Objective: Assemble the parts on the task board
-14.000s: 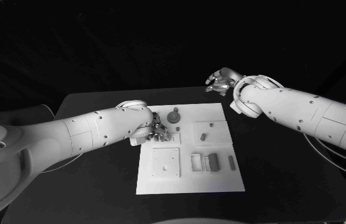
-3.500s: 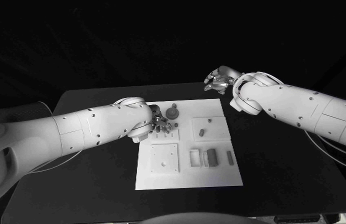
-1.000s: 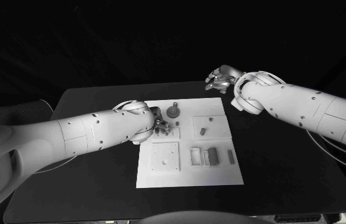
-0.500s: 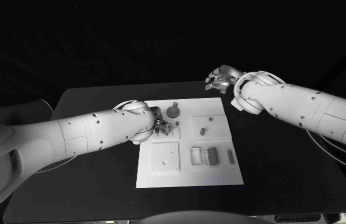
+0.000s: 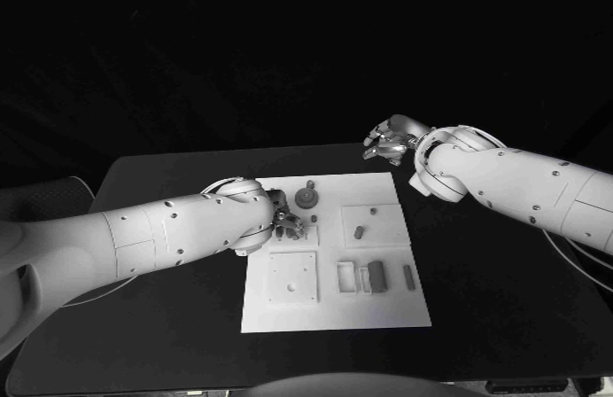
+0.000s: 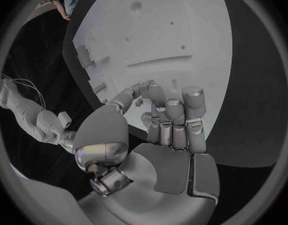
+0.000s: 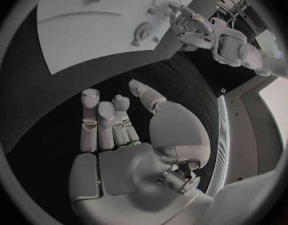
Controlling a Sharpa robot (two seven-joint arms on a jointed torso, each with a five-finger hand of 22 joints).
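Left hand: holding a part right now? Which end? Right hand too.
Cannot tell for the left hand: its fingers curl over the task board, and what they close on is hidden. The right hand holds nothing, fingers apart above the table.

Task board (image 5: 335, 313) mid-table; left hand (image 5: 283, 221) over its far-left part—right hand (image 5: 390, 142) apparently beyond it.

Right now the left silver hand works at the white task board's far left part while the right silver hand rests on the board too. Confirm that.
Not quite: the right hand hovers off the white task board, beyond its far edge, as the head view shows. The left hand is at the board's far left part.
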